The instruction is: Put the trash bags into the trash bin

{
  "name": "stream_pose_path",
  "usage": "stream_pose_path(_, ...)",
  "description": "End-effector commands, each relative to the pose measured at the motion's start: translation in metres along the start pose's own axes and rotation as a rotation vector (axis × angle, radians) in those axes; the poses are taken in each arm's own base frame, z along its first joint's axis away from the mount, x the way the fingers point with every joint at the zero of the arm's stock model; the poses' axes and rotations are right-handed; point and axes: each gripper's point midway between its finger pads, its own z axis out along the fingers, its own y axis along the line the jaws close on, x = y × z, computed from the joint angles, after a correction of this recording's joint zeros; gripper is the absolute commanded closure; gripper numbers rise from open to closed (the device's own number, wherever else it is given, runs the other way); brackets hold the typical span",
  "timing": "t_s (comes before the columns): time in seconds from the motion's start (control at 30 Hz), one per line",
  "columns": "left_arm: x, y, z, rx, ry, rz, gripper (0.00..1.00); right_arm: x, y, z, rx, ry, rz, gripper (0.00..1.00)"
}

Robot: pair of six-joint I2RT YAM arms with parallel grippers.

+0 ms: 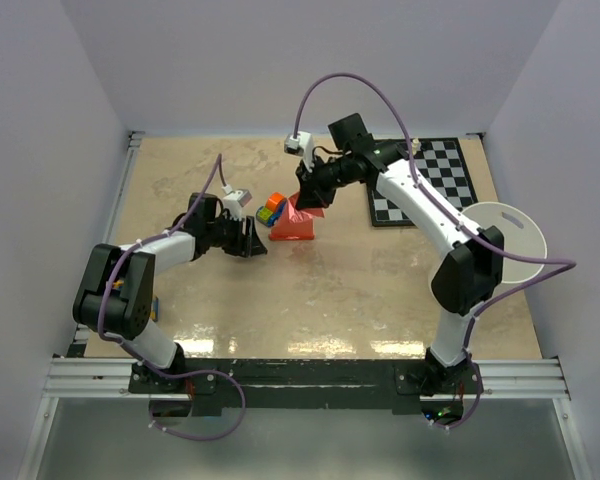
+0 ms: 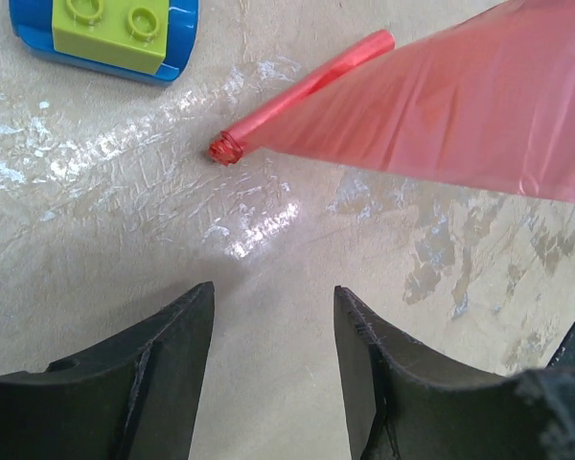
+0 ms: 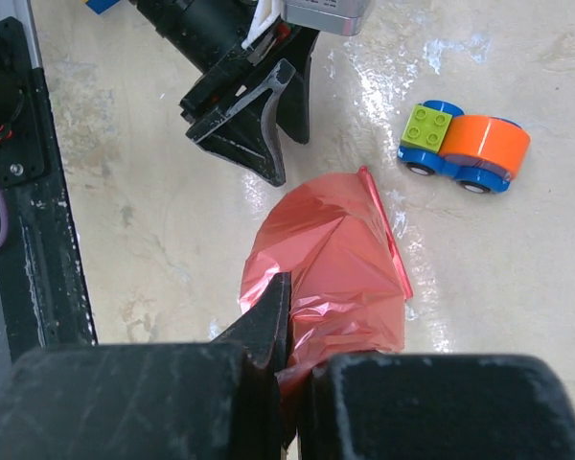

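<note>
The red-pink trash bag [image 1: 296, 224] hangs from my right gripper [image 1: 308, 196] at the table's middle back, its lower end resting on the table. In the right wrist view the jaws are shut on the bag's top [image 3: 331, 278]. In the left wrist view the bag [image 2: 460, 105] shows at upper right with a rolled corner. My left gripper [image 1: 252, 240] is open and empty just left of the bag; its fingers [image 2: 172, 364] sit low over the table. The white trash bin [image 1: 504, 240] stands at the right edge, behind the right arm.
A toy truck of blue, green and orange bricks [image 1: 271, 208] lies just left of the bag; it also shows in the right wrist view [image 3: 465, 149] and in the left wrist view [image 2: 110, 34]. A black-and-white checkerboard [image 1: 425, 180] lies at back right.
</note>
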Motion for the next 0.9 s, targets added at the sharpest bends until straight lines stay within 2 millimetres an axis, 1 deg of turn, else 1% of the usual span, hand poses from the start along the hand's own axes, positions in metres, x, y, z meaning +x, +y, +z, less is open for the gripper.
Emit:
stream_pose_path(0.0,-0.020,-0.005,-0.002,0.007,-0.072,0.021,0.43,-0.023,0.011,-0.030,0.036,-0.042,-0.067,1.00)
stream_pose_path(0.03,-0.023,-0.005,-0.002,0.007,-0.079,0.025,0.43,-0.025,0.014,-0.034,0.039,-0.050,-0.069,1.00)
stream_pose_path(0.17,-0.026,-0.001,-0.001,-0.011,-0.067,0.031,0.44,-0.027,0.023,-0.045,0.054,-0.072,-0.063,1.00)
stream_pose_path(0.37,-0.024,0.002,-0.001,-0.027,-0.065,0.033,0.45,-0.048,0.038,-0.070,0.079,-0.143,-0.105,1.00)
stream_pose_path(0.5,-0.024,0.004,-0.001,-0.035,-0.064,0.038,0.46,-0.044,0.042,-0.076,0.092,-0.140,-0.103,1.00)
stream_pose_path(0.6,-0.028,0.005,-0.001,-0.042,-0.063,0.048,0.46,-0.043,0.047,-0.084,0.103,-0.139,-0.117,1.00)
stream_pose_path(0.73,-0.038,0.005,0.000,-0.041,-0.077,0.060,0.47,-0.050,0.053,-0.098,0.128,-0.161,-0.129,1.00)
stream_pose_path(0.87,-0.043,0.008,0.003,-0.051,-0.075,0.065,0.48,-0.057,0.059,-0.109,0.149,-0.198,-0.129,1.00)
